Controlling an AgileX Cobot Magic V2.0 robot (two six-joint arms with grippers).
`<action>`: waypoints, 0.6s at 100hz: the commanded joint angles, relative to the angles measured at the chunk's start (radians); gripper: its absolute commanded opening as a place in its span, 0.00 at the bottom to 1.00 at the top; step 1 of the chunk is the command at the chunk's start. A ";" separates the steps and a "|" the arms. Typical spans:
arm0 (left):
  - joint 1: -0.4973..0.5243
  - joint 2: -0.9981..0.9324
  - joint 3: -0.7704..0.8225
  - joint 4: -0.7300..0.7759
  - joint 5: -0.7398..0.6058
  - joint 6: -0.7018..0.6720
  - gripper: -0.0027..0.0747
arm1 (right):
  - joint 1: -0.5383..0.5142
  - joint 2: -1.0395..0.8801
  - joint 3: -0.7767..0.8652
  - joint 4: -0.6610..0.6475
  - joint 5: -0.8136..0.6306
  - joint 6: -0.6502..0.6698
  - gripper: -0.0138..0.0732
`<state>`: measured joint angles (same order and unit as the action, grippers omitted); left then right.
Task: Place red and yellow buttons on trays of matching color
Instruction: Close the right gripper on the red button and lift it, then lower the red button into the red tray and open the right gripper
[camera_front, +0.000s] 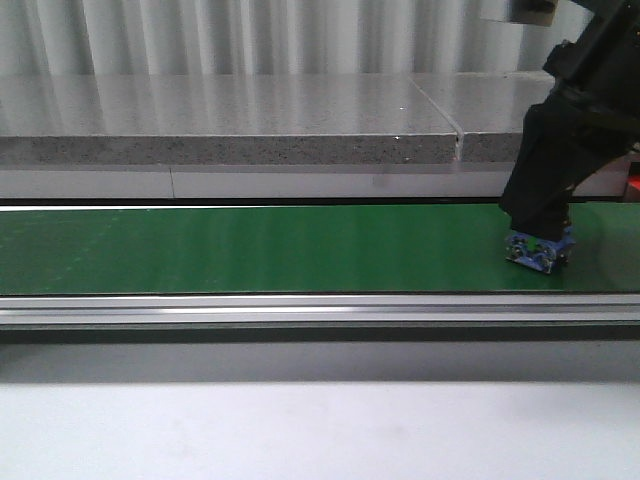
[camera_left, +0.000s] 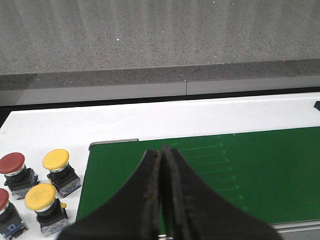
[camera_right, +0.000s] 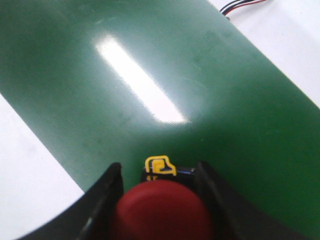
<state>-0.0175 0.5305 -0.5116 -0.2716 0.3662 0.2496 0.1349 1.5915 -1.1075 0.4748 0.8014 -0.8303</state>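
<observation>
Front view: black right gripper (camera_front: 541, 250) lowered onto long green conveyor belt (camera_front: 250, 250), blue-based button under it, left wrist view: left gripper (camera_left: 162, 165) pressed closed, empty, yellow-capped push buttons (camera_left: 55, 160) beside red-capped ones (camera_left: 12, 163) on white table (camera_left: 100, 125), right wrist view: fingers (camera_right: 107, 192) clamped around red mushroom-cap push button (camera_right: 161, 210).

The red button (camera_right: 160, 210) is cut off by the wrist view's edge.

Glossy green belt (camera_right: 150, 90) — speckled stone-like ledge (camera_front: 230, 125)
</observation>
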 joint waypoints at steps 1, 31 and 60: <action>-0.007 0.001 -0.027 -0.016 -0.072 0.003 0.01 | -0.014 -0.040 -0.058 0.021 0.030 0.006 0.26; -0.007 0.001 -0.027 -0.016 -0.072 0.003 0.01 | -0.208 -0.096 -0.235 -0.014 0.120 0.098 0.26; -0.007 0.001 -0.027 -0.016 -0.072 0.003 0.01 | -0.534 -0.103 -0.327 -0.014 0.003 0.287 0.26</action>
<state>-0.0175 0.5305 -0.5116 -0.2716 0.3662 0.2496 -0.3166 1.5315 -1.3948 0.4469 0.8969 -0.6004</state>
